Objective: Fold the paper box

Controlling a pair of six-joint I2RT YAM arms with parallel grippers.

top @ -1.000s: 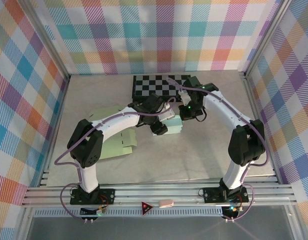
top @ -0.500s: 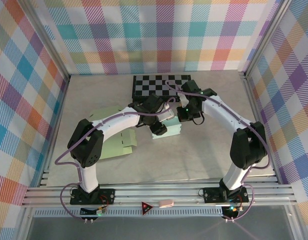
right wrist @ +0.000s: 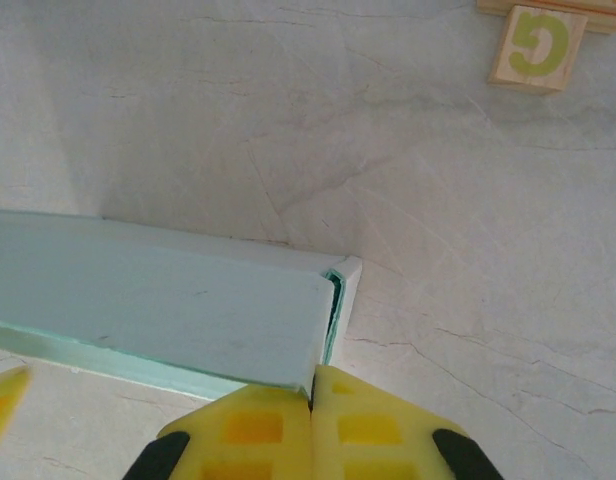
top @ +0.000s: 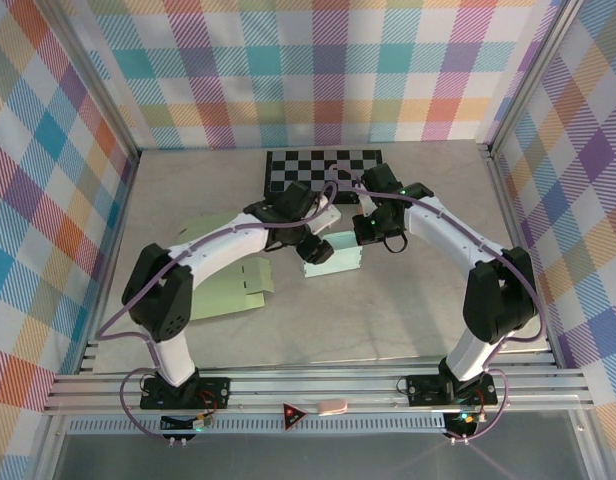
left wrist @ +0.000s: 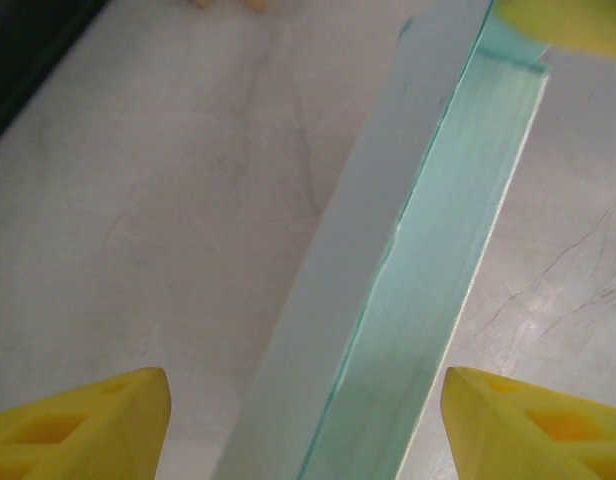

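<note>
Top external: the teal box sits mid-desk, its long axis running roughly 9 to 3 o'clock. The left end effector is over its 9 o'clock end and the right end effector at its 2 o'clock corner, so both arms are about equally near. Left wrist: the yellow fingertips stand apart, holding nothing. One upright box wall runs between them from 6 toward 1 o'clock, and neither pad visibly touches it. Right wrist: the fingers are pressed together at 6 o'clock. The box's end corner is just above them at 12 and the box stretches off toward 9. Whether they pinch the paper edge I cannot tell. A lettered block lies well apart at 1 o'clock. The next fold likely turns on the left jaws straddling that wall lengthwise.
</note>
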